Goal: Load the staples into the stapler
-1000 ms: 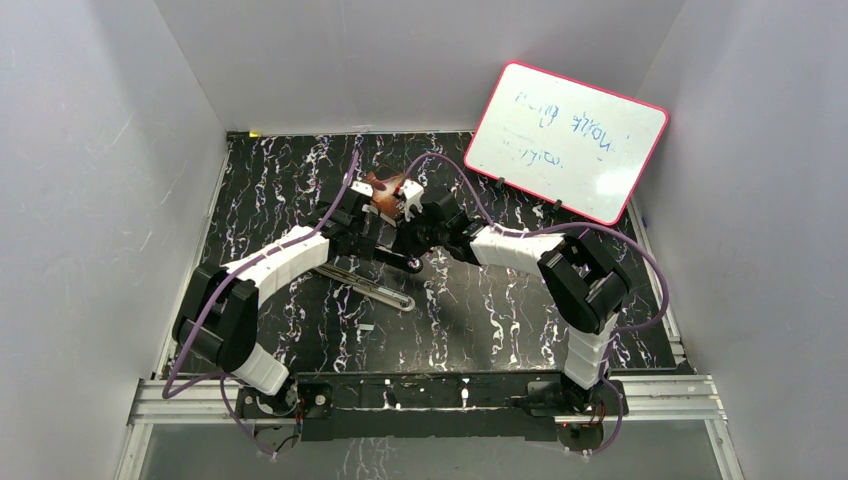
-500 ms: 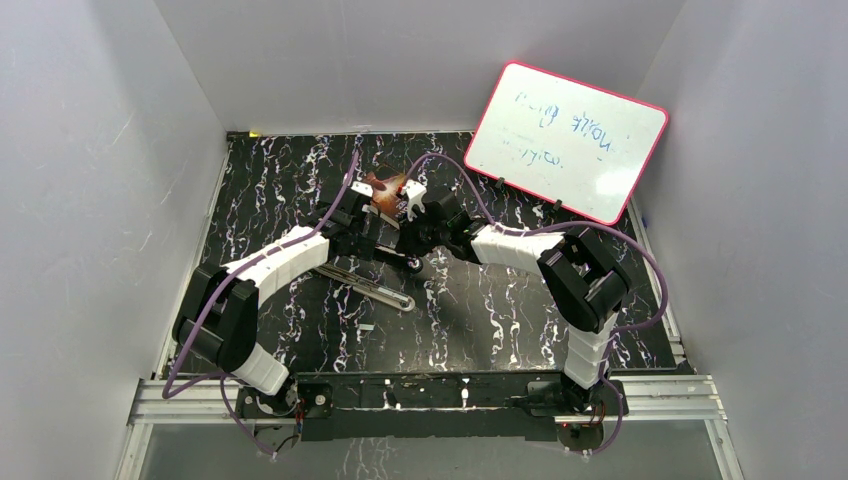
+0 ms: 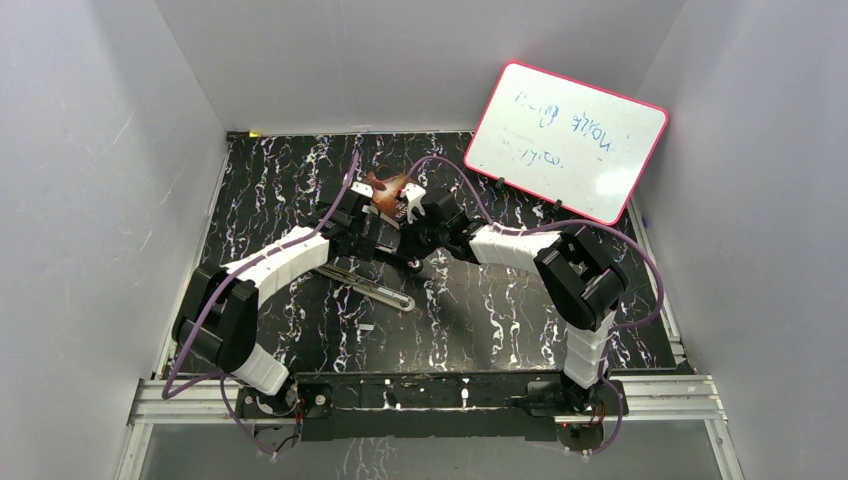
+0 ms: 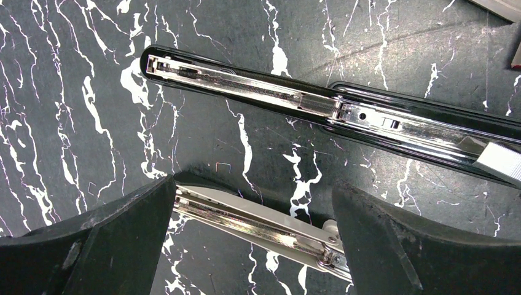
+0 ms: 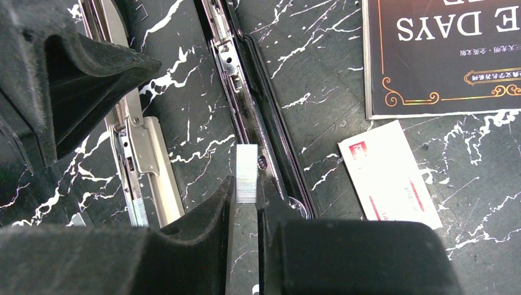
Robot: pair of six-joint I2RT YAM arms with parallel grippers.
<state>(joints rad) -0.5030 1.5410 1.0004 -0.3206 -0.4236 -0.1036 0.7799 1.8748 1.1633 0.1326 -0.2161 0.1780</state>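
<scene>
Both arms lean in over the middle of the bench (image 3: 480,310). The left arm (image 3: 275,262) sweeps up from the lower left of the top view and the right arm (image 3: 505,245) folds in from the lower right, so their wrists nearly meet at centre frame.

The stapler (image 4: 258,92) lies flat and hinged open, its black body and bright silver channel running across the upper half of the left wrist view. A second, beige-white open stapler sits lower in that view.

The staples (image 5: 247,174) are a short, ribbed, silver-grey strip at the centre of the right wrist view, just beside the stapler's channel. I can't tell if they touch it.

The right tool (image 5: 246,200) is pinched closed on the strip's lower end. The left tool (image 4: 252,187) gapes wide and holds nothing, its fingers straddling the lower stapler.

A small white-and-red box (image 5: 390,178) lies to the right, below a black book (image 5: 442,55).
</scene>
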